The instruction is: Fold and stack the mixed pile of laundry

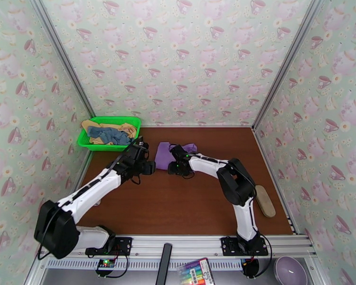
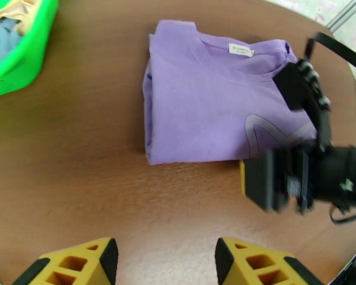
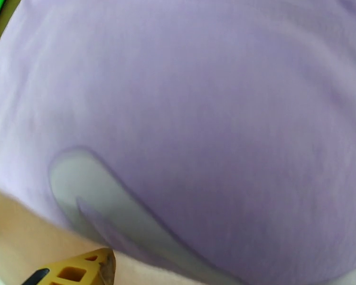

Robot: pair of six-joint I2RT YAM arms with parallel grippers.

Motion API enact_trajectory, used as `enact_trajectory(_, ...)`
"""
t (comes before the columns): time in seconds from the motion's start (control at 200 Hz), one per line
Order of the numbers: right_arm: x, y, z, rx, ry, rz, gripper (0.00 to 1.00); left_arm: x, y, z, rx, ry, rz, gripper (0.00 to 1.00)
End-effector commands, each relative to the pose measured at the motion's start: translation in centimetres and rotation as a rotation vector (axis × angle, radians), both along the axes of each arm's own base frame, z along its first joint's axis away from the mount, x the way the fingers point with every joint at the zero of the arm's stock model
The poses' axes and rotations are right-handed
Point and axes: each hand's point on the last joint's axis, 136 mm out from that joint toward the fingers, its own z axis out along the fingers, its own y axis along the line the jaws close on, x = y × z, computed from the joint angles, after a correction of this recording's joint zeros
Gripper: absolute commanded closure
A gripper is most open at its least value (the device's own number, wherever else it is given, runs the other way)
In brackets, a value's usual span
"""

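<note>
purple T-shirt: soft knit, folded rectangle, stitched collar, pale curved print | table: brown wood-grain | left gripper: wide, empty | right gripper: over shirt, width cannot tell

Right tool covers purple T-shirt corner; pale print partly hidden, possibly butterfly.

Three walls close in the surface at its left, far and right edges, papered pale green with pink teacups, teapots and small daisies. Grey metal posts rise from its two far corners. The surface is dark reddish-brown wood grain. A metal rail runs along its near edge. The light is soft and even.
</note>
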Motion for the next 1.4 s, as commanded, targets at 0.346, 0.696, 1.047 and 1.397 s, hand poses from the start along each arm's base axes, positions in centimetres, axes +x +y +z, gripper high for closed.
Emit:
enact_trajectory(0.346, 11.5, -2.3, -2.2, -0.046, -0.031, -0.150, 0.36, -1.6, 5.0, 1.4, 0.141, -0.003, 0.079, 0.35)
enact_trajectory(0.696, 17.5, -0.7, -2.5, 0.111, -0.055, -0.251, 0.35, -0.7, 7.1, 0.8, 0.148, 0.020, 0.125, 0.35)
enact_trajectory(1.047, 18.2, 1.1, 3.0, 0.283, -0.176, -0.106, 0.36, 3.2, 10.5, 3.1, 0.101, 0.002, 0.271, 0.35)
enact_trajectory(1.397, 6.5, -2.8, 14.4, 0.320, -0.399, 0.185, 0.36, 16.7, 18.8, 4.2, 0.009, 0.037, 0.380, 0.35)
